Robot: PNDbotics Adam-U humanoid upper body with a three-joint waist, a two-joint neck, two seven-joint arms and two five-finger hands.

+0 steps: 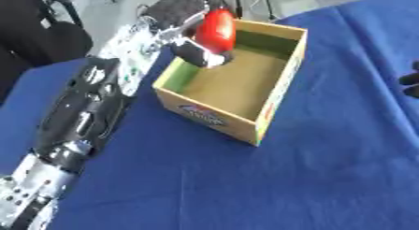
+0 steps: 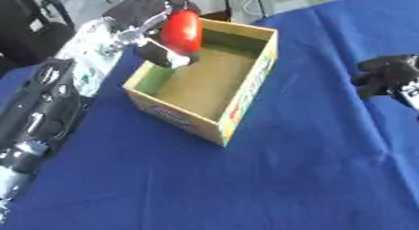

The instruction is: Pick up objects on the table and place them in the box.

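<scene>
Hovering over the open cardboard box (image 1: 273, 86) at its far-left corner, the left hand (image 1: 190, 19) has fingers curled round a glossy red rounded object (image 1: 217, 30). Best lower it inside the walls, then uncurl. Right hand (image 2: 391, 75) idles far right, fingers unclear.

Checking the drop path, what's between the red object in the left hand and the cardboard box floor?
Nothing: the left hand holds the red object above the cardboard box's bare floor, in both views.
</scene>
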